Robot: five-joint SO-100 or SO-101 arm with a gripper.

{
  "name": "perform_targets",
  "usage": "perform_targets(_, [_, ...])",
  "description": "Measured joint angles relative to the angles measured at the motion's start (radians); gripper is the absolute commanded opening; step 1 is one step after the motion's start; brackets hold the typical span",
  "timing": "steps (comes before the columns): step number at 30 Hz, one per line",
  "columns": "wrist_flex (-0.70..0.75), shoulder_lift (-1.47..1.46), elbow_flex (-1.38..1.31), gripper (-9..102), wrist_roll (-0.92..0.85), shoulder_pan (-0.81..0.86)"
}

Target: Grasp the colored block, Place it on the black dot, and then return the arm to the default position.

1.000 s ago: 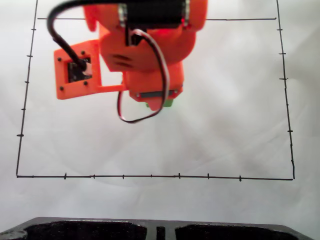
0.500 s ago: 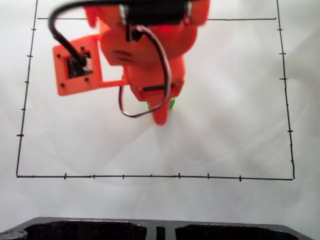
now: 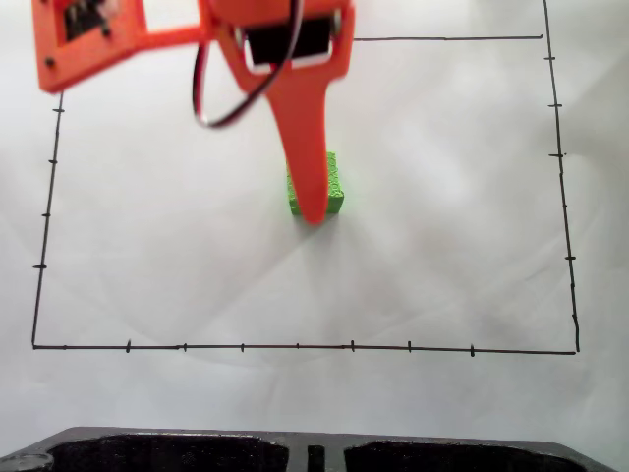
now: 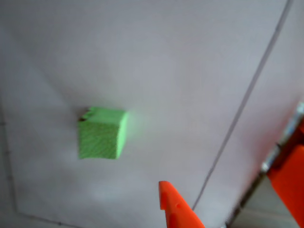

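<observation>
The green block (image 3: 335, 185) rests on the white sheet near the middle of the marked rectangle, and it sits free in the wrist view (image 4: 101, 133). A dark sliver of the black dot (image 4: 83, 117) peeks out at the block's upper left corner; the remainder is covered by the block. The orange arm (image 3: 285, 39) reaches in from the top of the fixed view. Its long pointed finger (image 3: 307, 147) hangs in front of the block and hides the block's left part. My gripper (image 3: 313, 211) is raised off the block and holds nothing. One fingertip (image 4: 173, 206) shows low in the wrist view, well apart from the block.
Thin black border lines with ticks (image 3: 295, 346) frame the white sheet. A black tray-like object (image 3: 177, 452) lies along the near edge of the fixed view. An orange part and a grey edge (image 4: 287, 175) sit at the right of the wrist view.
The arm has lifted and pulled back toward the top of the fixed view. The block, earlier almost hidden under the gripper, now stands less covered and let go on the sheet.
</observation>
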Motion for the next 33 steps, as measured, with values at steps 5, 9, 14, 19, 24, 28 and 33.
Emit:
perform_targets(5, [-0.029, 0.152, 0.086, 19, -0.040, 0.021])
perform_targets(9, [-0.063, 0.305, 0.169, 3, -0.064, 0.025])
perform_targets(14, [-0.124, 0.503, 0.316, 0, -0.112, 0.025])
perform_targets(19, [-0.167, 0.701, 0.476, 0, -0.144, 0.021])
perform_targets(24, [-0.249, 0.870, 0.624, 0, -0.126, 0.021])
perform_targets(28, [-0.313, 0.985, 0.744, 0, -0.089, 0.020])
perform_targets(33, [-0.368, 1.071, 0.848, 0, -0.078, 0.015])
